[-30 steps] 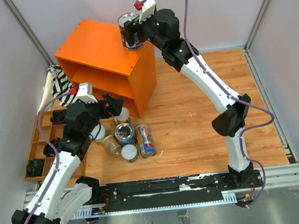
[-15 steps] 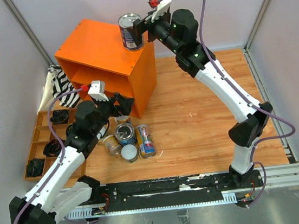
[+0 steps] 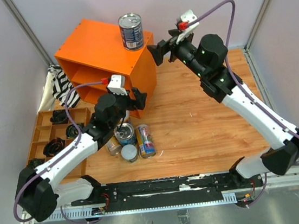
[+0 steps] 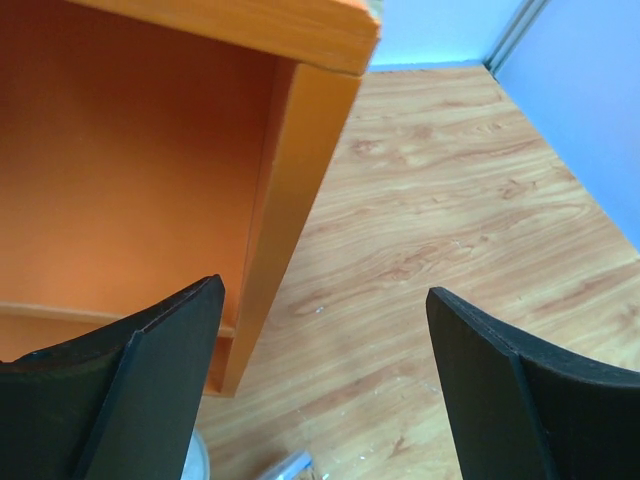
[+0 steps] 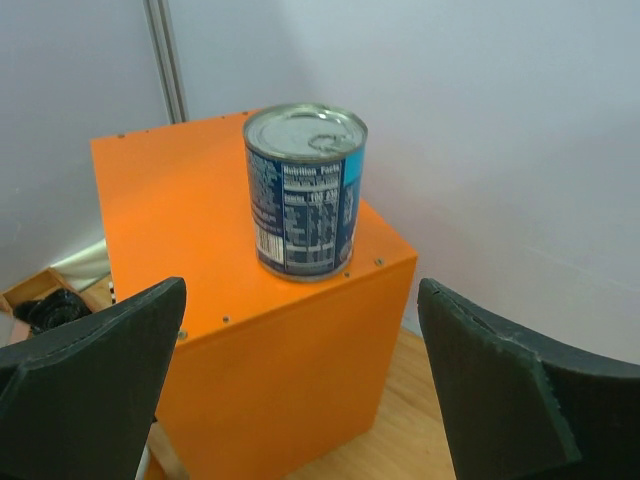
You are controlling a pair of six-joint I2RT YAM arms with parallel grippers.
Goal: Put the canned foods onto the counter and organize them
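Observation:
One wide blue-labelled can (image 3: 131, 31) stands upright on the far right corner of the orange counter's (image 3: 95, 45) top; it also shows in the right wrist view (image 5: 305, 195). My right gripper (image 3: 159, 50) is open and empty, to the right of the can and apart from it (image 5: 302, 292). My left gripper (image 3: 137, 99) is open and empty (image 4: 325, 290), by the counter's front right corner (image 4: 290, 200). On the floor below it are a second blue can (image 3: 125, 132), a slim colourful can (image 3: 145, 140) lying down, and small cans (image 3: 129, 153) (image 3: 111, 145). Other cans are hidden.
A brown compartmented tray (image 3: 36, 145) holding black items lies at the left. A striped cloth (image 3: 58, 85) sits beside the counter. Grey walls close in the wooden floor (image 3: 205, 121). A metal rail (image 3: 164, 189) runs along the near edge.
My right gripper let go of the blue can on the counter top and drew back to the right. My left arm swung right, over the floor cans, toward the counter's corner.

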